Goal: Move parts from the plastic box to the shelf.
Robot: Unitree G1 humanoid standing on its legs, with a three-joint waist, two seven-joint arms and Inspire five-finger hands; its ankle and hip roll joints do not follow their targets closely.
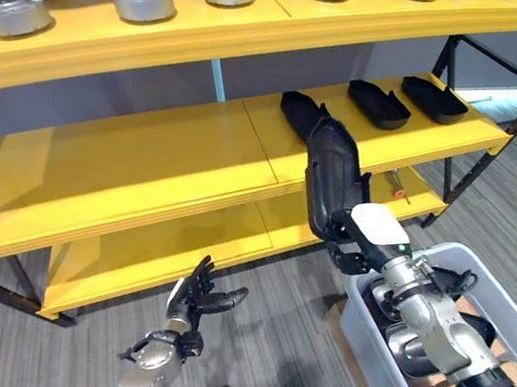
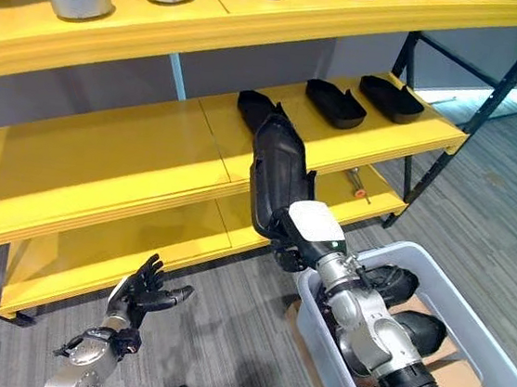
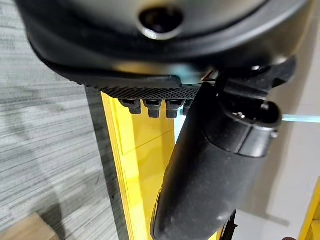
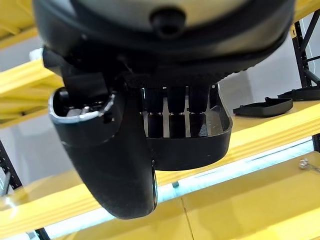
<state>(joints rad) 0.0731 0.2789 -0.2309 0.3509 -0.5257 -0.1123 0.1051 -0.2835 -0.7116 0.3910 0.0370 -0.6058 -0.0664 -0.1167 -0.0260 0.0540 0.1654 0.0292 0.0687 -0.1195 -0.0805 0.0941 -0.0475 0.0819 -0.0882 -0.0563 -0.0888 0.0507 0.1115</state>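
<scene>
My right hand (image 1: 357, 246) is shut on a long black plastic part (image 1: 331, 169) and holds it upright just in front of the yellow middle shelf (image 1: 151, 153). In the right wrist view the fingers (image 4: 177, 107) curl round the part's shell (image 4: 200, 147). The part's top end overlaps a similar black part (image 1: 296, 109) lying on the shelf. Two more black parts (image 1: 378, 104) (image 1: 434, 99) lie further right on that shelf. The light plastic box (image 1: 501, 277) stands at lower right with dark parts (image 2: 398, 282) inside. My left hand (image 1: 195, 300) hangs open low by the bottom shelf.
The top shelf (image 1: 211, 34) carries several metal castings (image 1: 142, 0). A small screwdriver (image 1: 395, 186) lies on the bottom shelf at the right. A black frame leg (image 1: 498, 137) slants at the shelf's right end. Grey floor stretches between my hands.
</scene>
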